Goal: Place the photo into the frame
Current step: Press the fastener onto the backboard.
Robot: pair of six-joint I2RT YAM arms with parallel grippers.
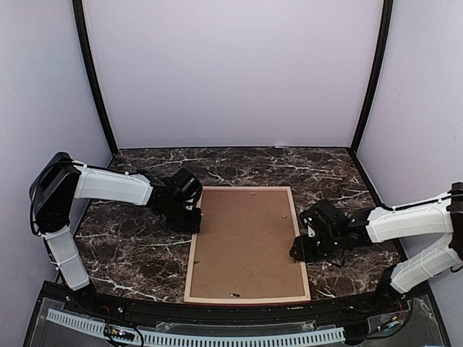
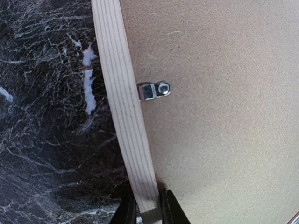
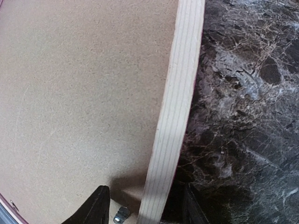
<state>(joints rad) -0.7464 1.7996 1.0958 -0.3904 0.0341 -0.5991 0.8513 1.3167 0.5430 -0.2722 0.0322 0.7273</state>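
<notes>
The left arm rises from its base at the near left, folds at a high elbow and stretches its white forearm rightward, wrist tipped down so the left gripper (image 1: 193,219) meets the left rail of the frame (image 1: 246,298) towards its far end. In the left wrist view its two dark fingers (image 2: 127,211) press against either side of the pale wooden rail, clamped on it. The right arm mirrors this from the near right, its forearm running low and leftward to the right rail, a little past its middle towards the near end. The right gripper (image 3: 144,207) straddles that rail with its jaws apart, and a clear gap shows on the inner side. The frame lies flat on the dark marble table (image 1: 130,253), back side up, its long sides running away from the arms. A brown backing board (image 1: 246,242) fills the whole opening, so whatever sits beneath it is hidden. A small metal clip (image 2: 154,90) sits on the board against the left rail. In both wrist views the fingertips show just above the bottom edge.
</notes>
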